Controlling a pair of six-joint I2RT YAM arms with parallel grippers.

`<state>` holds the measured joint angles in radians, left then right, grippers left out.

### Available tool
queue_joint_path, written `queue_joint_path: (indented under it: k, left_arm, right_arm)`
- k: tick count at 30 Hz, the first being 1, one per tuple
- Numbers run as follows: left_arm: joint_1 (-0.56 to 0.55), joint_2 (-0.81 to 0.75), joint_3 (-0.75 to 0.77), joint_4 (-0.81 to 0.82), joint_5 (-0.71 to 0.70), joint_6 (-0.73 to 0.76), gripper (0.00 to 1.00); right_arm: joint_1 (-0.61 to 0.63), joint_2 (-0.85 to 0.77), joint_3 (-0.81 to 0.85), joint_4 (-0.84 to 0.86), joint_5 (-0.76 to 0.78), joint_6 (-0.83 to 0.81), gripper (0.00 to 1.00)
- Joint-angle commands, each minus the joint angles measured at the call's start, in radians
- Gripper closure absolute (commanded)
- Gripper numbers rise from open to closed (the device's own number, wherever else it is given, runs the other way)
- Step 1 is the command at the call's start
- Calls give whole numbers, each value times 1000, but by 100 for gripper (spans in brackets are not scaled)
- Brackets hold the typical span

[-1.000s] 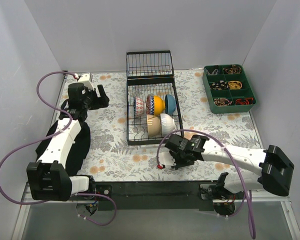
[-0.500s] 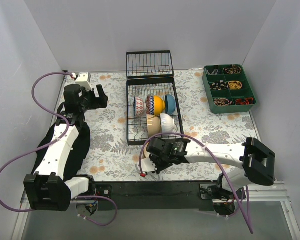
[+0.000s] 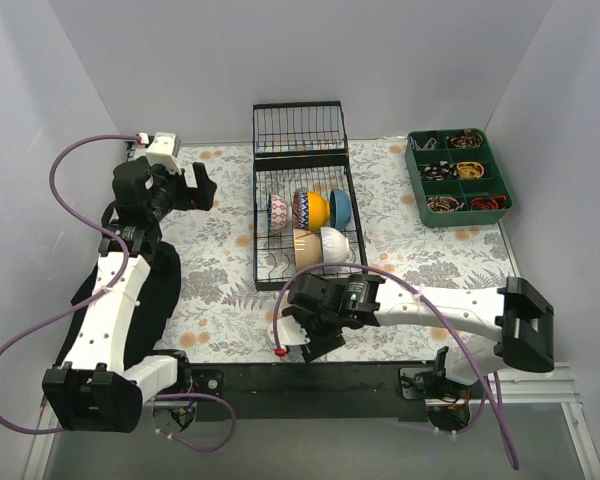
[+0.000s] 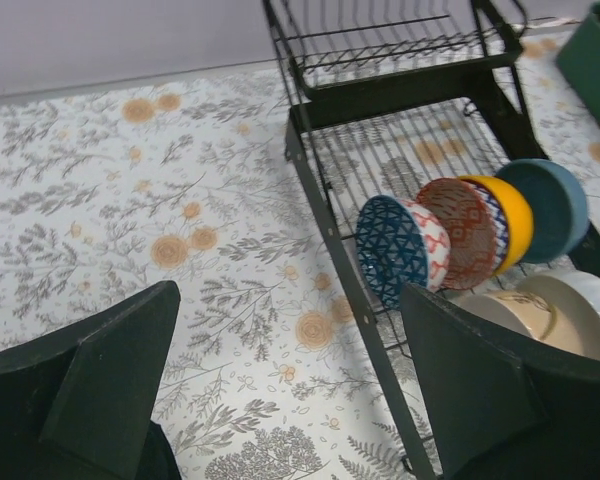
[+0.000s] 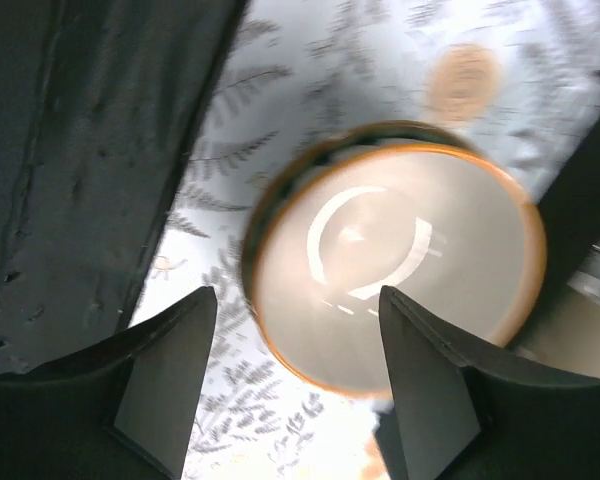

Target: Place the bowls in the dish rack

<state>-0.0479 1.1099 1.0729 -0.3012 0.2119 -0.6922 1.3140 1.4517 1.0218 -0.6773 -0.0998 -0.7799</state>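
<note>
The black wire dish rack (image 3: 261, 250) (image 4: 328, 245) holds several bowls on edge: a blue-patterned one (image 4: 392, 248), a red-patterned one (image 4: 465, 225), a yellow-orange one (image 3: 318, 210), a blue one (image 3: 341, 208), with a cream one (image 3: 305, 248) and a white one (image 3: 333, 245) in front. Another bowl (image 5: 390, 270), cream inside with an orange rim, lies blurred on the floral tabletop near the front edge, its near rim between the tips of my open right gripper (image 3: 298, 335) (image 5: 300, 385). My left gripper (image 3: 195, 188) (image 4: 300, 400) hangs open and empty, left of the rack.
A green compartment tray (image 3: 458, 178) of small items stands at the back right. The rack's hinged grid end (image 3: 300, 128) stands up at the back. A dark cloth (image 3: 145, 300) lies under the left arm. The black front bar (image 3: 310, 375) runs close to the right gripper.
My right gripper moved left along the front edge and went from shut to open around the cream bowl. The left gripper opened wider and rose.
</note>
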Motion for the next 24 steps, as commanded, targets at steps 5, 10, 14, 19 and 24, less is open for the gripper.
queue_joint_path:
  k: [5, 10, 14, 19, 24]
  left_arm:
    - [0, -9, 191, -307, 380, 265, 12]
    - [-142, 57, 330, -666, 482, 554, 13]
    - [-442, 67, 296, -855, 260, 663, 16]
    - [-696, 145, 257, -820, 101, 580, 23]
    - [-848, 255, 269, -736, 76, 432, 30]
  right_arm:
    - [-71, -198, 280, -133, 184, 137, 22]
    - [-471, -278, 368, -133, 114, 364, 18]
    - [-700, -335, 385, -96, 167, 439, 15]
    - [-962, -379, 321, -53, 126, 582, 11]
    - [-1118, -416, 271, -94, 129, 593, 10]
